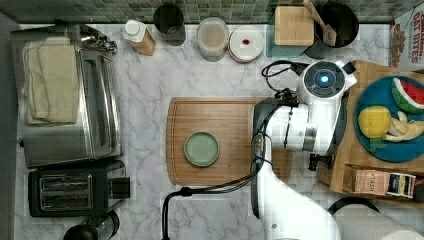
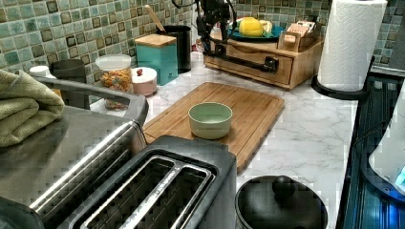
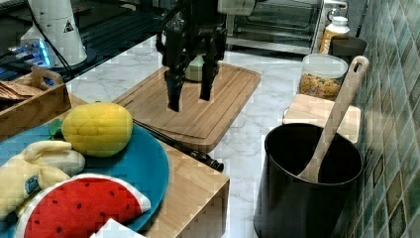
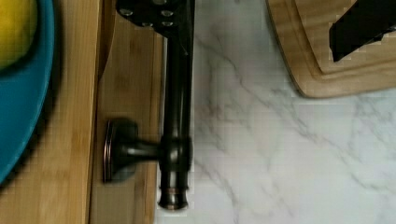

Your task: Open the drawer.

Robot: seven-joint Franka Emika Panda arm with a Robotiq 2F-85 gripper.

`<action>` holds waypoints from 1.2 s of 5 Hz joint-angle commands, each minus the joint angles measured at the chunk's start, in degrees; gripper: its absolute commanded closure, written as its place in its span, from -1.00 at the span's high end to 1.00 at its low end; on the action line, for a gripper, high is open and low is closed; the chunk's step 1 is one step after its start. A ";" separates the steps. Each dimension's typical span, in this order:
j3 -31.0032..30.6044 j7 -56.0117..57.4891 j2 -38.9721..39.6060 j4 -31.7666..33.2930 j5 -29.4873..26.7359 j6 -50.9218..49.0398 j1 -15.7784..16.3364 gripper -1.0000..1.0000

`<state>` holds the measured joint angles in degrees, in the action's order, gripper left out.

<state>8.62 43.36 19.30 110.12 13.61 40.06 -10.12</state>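
- One marble counter [image 1: 150,85] carries all items; in the top view the toaster oven [image 1: 75,100] sits at 9 o'clock and the robot arm [image 1: 300,130] just right of centre.
- Cutting board [image 1: 220,140] lies at the middle of the top view, with a green bowl [image 1: 201,148] on it toward the left of the board.
- Wooden cabinet [image 2: 296,67] holding the drawer [image 2: 253,59] stands at 1 o'clock in the left view; a blue plate [image 3: 148,163] with a yellow toy fruit [image 3: 97,129] rests on its top.
- Drawer front appears flush with the cabinet, or nearly so, in the left view; its black bar handle [image 4: 176,116] runs along the front, standing off it on a round-based post.
- Gripper [image 3: 190,101] hangs with fingers pointing down and spread apart, grasping nothing; in the right view it is above the handle at 1 o'clock of the plate. In the wrist view one finger [image 4: 159,14] sits over the bar, the other over the cutting board's corner.
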 commanded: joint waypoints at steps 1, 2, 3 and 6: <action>4.42 -10.12 -1.57 -0.48 6.24 2.30 -0.72 1.00; 3.43 -7.08 0.21 -1.32 3.20 2.98 -2.48 1.00; 2.44 -7.21 0.98 -0.88 0.26 1.94 -3.14 1.00; 1.62 -8.11 4.58 -0.72 -0.79 3.34 -3.29 1.00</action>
<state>10.15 34.19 22.17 111.40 14.39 43.25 -11.86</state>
